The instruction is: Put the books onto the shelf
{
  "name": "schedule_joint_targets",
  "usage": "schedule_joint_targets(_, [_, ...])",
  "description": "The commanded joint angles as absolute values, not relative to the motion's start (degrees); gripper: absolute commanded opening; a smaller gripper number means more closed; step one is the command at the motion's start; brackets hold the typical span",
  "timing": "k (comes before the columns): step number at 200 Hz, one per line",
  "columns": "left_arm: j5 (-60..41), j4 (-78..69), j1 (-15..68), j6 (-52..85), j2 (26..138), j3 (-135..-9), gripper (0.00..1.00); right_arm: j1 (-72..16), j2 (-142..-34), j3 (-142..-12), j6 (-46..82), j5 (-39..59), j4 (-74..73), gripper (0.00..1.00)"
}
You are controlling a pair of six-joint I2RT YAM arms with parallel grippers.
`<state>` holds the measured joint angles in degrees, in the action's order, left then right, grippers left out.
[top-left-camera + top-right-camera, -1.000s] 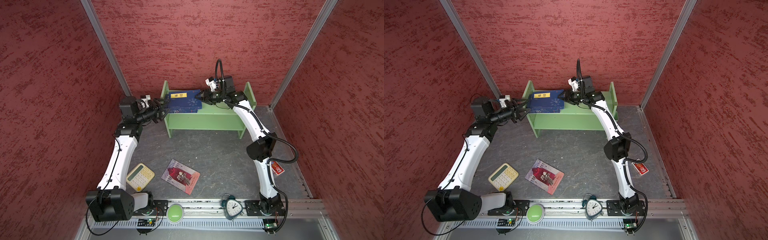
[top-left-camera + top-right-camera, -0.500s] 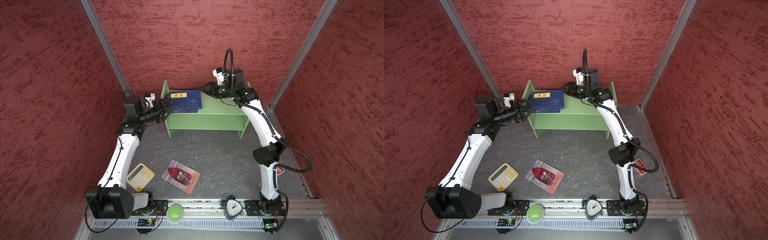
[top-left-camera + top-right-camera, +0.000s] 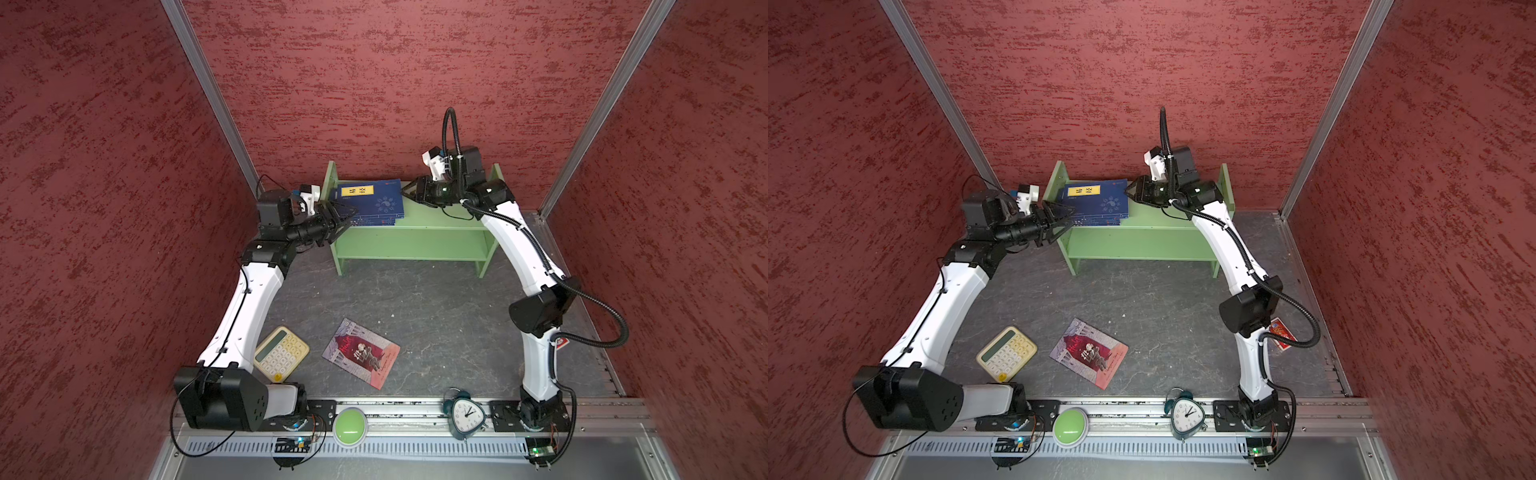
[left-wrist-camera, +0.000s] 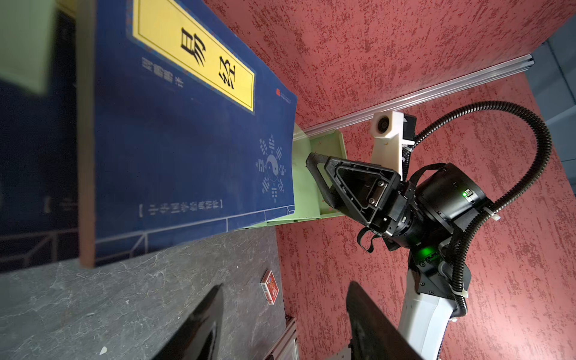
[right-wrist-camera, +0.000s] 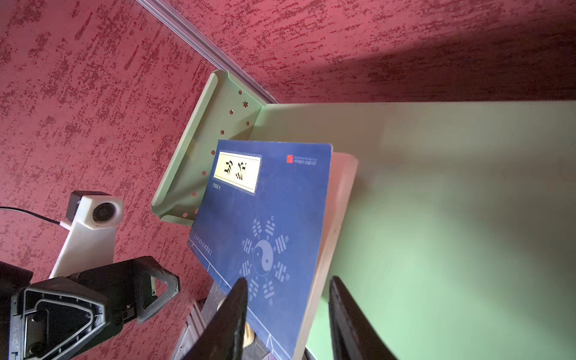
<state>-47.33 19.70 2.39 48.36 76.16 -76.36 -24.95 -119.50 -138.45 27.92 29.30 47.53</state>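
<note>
The grey floor [image 3: 415,299] is enclosed by red walls [image 3: 374,83]; the red-pink book [image 3: 360,353] is laid flat on it. The navy books [image 3: 374,203] are stacked at the left end of the shelf [image 3: 436,216]. The left gripper [image 3: 347,218] and right gripper [image 3: 409,193] are held open, empty, flanking the stack.

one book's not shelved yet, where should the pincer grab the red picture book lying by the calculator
On the red book, probably the short edge on the right arm's side, away from the calculator and facing bare table. It lies flat and skewed, with nothing raised to pinch from above. Come in low from that clear side and wedge under the edge.
</note>
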Motion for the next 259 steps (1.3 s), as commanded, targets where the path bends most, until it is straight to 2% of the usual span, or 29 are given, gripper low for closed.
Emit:
schedule_joint_targets(1, [-46.8,20.0,2.6,46.5,76.4,-77.7,0.63,-25.5,-119.8,-138.5,26.3,28.5,48.5,0.43])
schedule_joint_targets(125, [-48.1,18.9,1.7,48.6,76.9,-77.6,0.64,-25.8,-122.7,-138.7,26.4,30.1,48.4,0.37])
schedule_joint_targets(161, [-48.4,18.7,1.6,48.8,76.9,-77.4,0.64,-25.8,-123.2,-138.7,26.6,31.3,48.0,0.32])
schedule_joint_targets(182, [-48.5,18.9,1.2,49.1,76.8,-77.4,0.64,-25.9,-123.3,-138.8,26.9,31.8,47.7,0.25])
schedule_joint_targets(259, [-49.1,18.5,-0.1,48.8,76.4,-76.6,0.64,-26.4,-123.4,-138.6,28.4,33.3,46.5,0.23])
